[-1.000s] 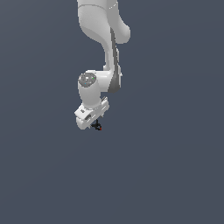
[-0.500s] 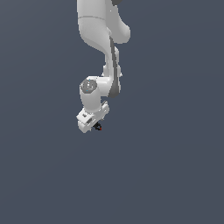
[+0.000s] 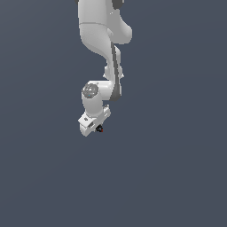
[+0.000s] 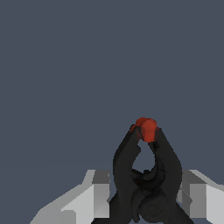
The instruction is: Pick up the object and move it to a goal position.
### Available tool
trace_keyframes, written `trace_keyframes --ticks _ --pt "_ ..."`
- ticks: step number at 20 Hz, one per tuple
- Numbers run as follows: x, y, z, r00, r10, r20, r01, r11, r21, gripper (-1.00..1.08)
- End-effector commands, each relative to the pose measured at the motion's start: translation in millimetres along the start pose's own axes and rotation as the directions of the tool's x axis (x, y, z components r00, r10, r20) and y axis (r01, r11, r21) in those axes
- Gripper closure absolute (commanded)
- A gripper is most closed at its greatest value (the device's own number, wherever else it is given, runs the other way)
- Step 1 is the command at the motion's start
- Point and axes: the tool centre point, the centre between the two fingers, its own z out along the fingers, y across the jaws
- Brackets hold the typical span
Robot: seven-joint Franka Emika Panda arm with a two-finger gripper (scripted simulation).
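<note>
The object point(image 3: 100, 129) is a tiny black piece with a red spot, tucked under the white hand in the exterior view. My gripper point(image 3: 97, 128) is open around it, and the object rests on the surface below the bent white arm point(image 3: 99, 35). In the wrist view the object point(image 4: 146, 175) looks like a black pincer shape whose two arms meet at a red tip point(image 4: 146, 128). It sits between my grey fingers point(image 4: 99, 192), which stand apart on both sides. The gripper's middle point(image 4: 146, 194) is covered by the object's black body.
A plain dark grey-blue background fills both views. No table edge, container or goal marker shows.
The hand has sunk slightly and the wrist has turned a little. The object has stayed in place throughout.
</note>
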Motion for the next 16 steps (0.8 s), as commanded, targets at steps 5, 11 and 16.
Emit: trace_keyframes --ticks 5,11,16 --pt "0.0 -0.1 0.5 1.0 0.0 0.0 0.0 1.0 0.0 1.08" --pt "-5.8 2.2 -1.5 1.0 0.0 0.0 0.0 1.0 0.0 1.08" --pt "-28.9 10.4 -7.6 1.0 0.0 0.0 0.0 1.0 0.0 1.08"
